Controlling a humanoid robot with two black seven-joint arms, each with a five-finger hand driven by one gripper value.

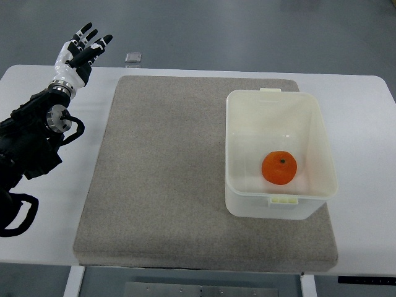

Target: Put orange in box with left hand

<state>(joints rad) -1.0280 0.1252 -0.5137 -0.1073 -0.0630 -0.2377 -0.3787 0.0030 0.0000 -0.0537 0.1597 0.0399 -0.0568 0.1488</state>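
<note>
Already step: orange (279, 167) sits inside box (281, 151), centre-right.
left hand (82, 52): upper left, fingers spread, empty.
next: likely none.

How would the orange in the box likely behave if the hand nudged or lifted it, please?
Being round, the orange would probably roll if nudged, though the box walls should stop it. It looks firm and whole, so likely rigid enough to grasp, possibly slightly slippery.

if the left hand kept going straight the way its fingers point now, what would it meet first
Probably nothing. The left hand is open at the table's far left corner, fingers pointing up and slightly right, past the far edge. The small clear object lies to its right, off that line. Depth is hard to judge.
</note>
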